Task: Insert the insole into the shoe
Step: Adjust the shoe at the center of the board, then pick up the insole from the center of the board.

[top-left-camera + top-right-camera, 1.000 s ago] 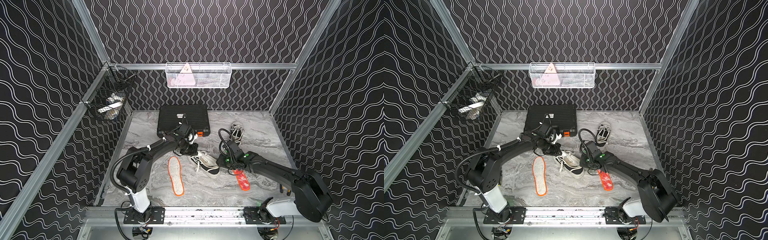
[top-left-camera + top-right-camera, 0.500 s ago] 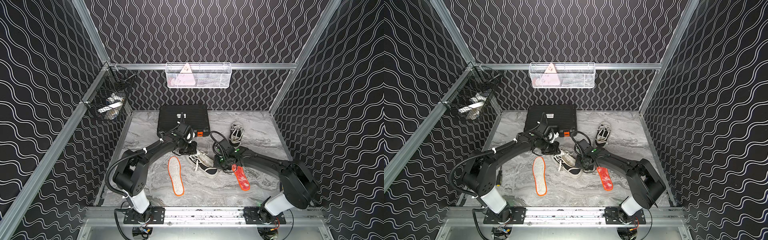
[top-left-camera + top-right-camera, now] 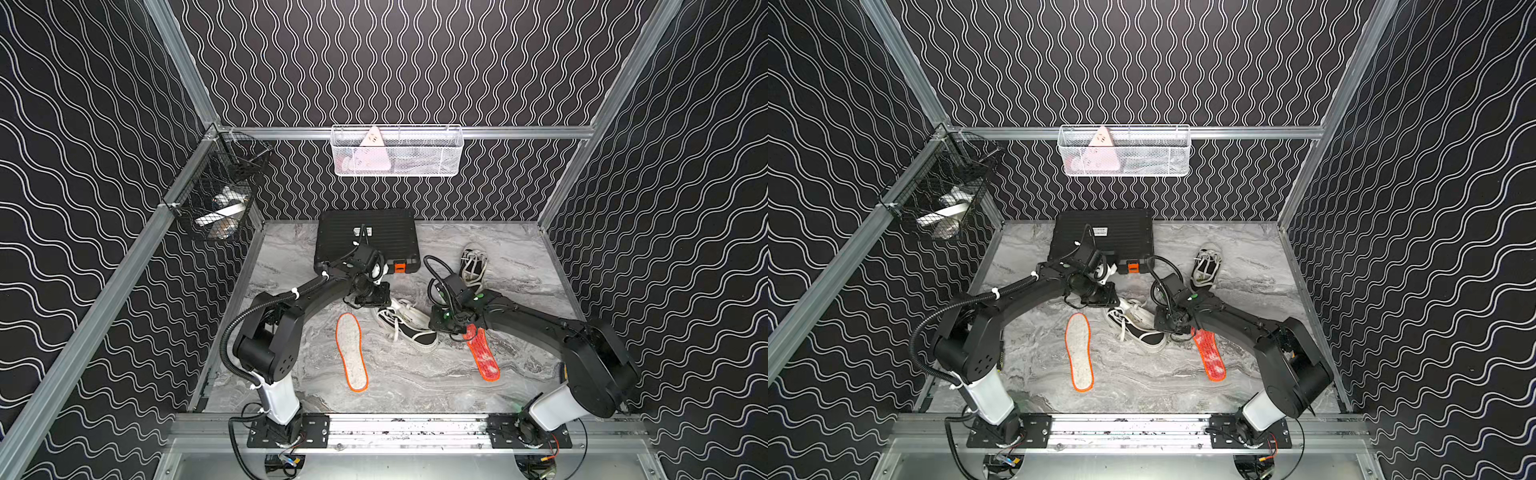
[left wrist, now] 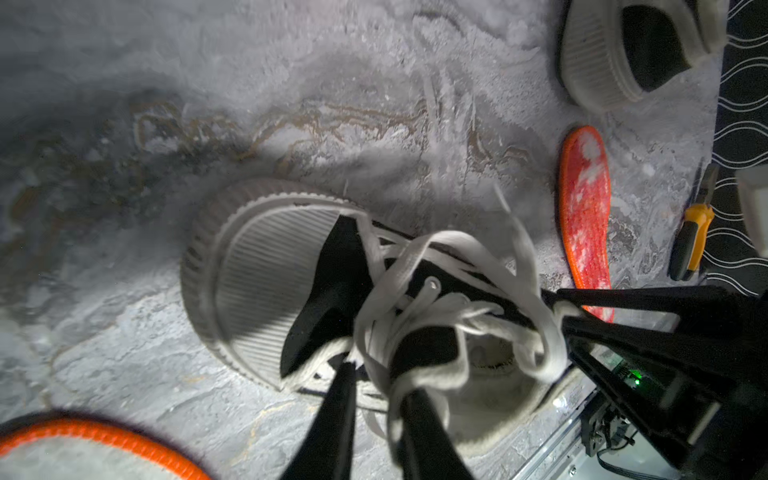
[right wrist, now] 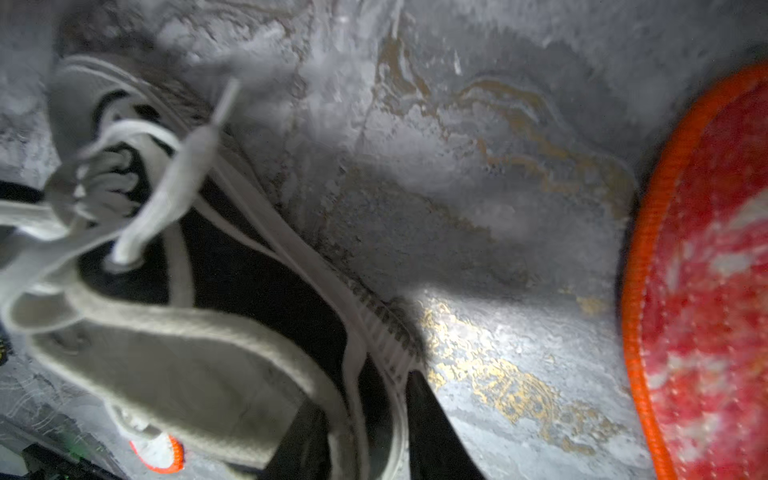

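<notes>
The black sneaker (image 3: 409, 328) lies on the marbled table (image 3: 415, 390), both arms at it; the left gripper (image 4: 378, 380) has its fingers (image 4: 336, 415) apart among the laces (image 4: 436, 257) (one lace drapes a finger); the right gripper (image 5: 361, 395) straddles the sneaker's side wall, grip impossible to tell; the orange-edged white insole (image 3: 352, 353) lies flat beside the sneaker, the red insole (image 3: 482, 353) opposite.

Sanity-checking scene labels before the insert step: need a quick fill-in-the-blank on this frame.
1. The white insole has an ___ edge.
2. The red insole lies on the ___ arm's side of the centre shoe.
3. The back basket is ___.
Missing: orange; right; white.
</notes>
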You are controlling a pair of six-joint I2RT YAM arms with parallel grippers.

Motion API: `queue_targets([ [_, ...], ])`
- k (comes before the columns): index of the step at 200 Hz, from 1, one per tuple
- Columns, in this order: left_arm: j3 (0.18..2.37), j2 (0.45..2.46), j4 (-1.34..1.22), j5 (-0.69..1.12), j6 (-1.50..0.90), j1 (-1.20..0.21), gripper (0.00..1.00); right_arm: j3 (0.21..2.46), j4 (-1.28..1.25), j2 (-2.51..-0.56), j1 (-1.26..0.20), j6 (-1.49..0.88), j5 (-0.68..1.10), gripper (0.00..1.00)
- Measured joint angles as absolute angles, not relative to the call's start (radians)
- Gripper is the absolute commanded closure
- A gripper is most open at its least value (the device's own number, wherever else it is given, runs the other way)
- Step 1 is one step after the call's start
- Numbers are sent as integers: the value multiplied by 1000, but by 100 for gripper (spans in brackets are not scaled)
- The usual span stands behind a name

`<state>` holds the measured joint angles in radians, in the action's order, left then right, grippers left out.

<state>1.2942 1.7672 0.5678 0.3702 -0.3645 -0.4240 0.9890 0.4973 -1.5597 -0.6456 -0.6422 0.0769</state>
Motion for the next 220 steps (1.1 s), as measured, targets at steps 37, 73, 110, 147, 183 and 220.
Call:
queue_targets([
  [37, 1357, 1730, 625, 371, -376, -432, 43, 1144, 581, -1570, -645, -611, 106, 48],
  [73, 1377, 1651, 732, 252, -467, -431, 37, 1238, 668, -1538, -619, -572, 122, 45],
  [110, 1186, 1531, 810, 54, -604, -377, 41, 1207, 716, -1501, -568, -556, 138, 48],
  [147, 994, 1473, 813, 10, -686, -365, 42, 1168, 727, -1497, -569, -549, 175, 49],
  [183, 869, 1487, 753, 3, -726, -362, 41, 1151, 719, -1499, -583, -557, 204, 49],
  [220, 815, 1510, 675, 0, -750, -362, 44, 1158, 717, -1511, -593, -557, 221, 49],
])
